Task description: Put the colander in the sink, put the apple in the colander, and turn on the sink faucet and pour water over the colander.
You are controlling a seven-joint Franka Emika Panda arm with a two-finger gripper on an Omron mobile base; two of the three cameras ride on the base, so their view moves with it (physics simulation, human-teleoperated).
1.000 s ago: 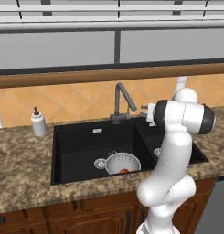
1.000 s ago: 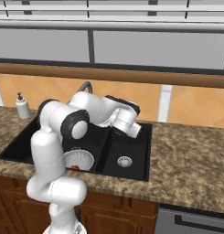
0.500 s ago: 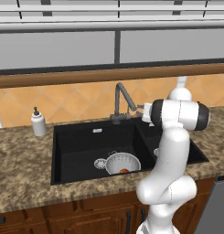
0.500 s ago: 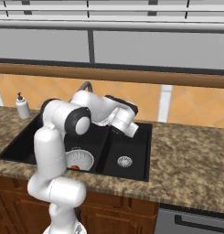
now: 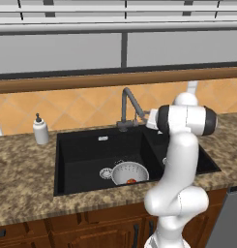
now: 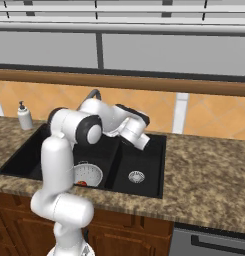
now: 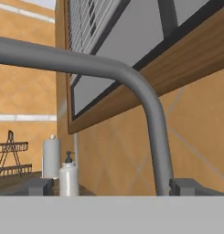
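1. A granite worktop [image 5: 23, 164] under a tiled wall carries the black sink [image 5: 81, 150].
2. The colander [image 5: 130, 173] sits in the large basin with the apple [image 5: 131, 181] inside it.
3. The faucet [image 5: 128, 104] step is in hand: the end effector [image 5: 150, 118], fingertips [image 7: 40, 186] spread and holding nothing, is close beside the spout.
4. Next, it likely needs to reach the lever.
5. A soap bottle [image 5: 40, 131] stands well apart, out of the way.

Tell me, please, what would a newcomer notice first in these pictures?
Probably the white arm reaching over the black sink, with its open gripper right beside the sink faucet at the back rim. Next, the colander sitting in the large basin with the red apple inside it. A white soap bottle stands on the counter at the far left.
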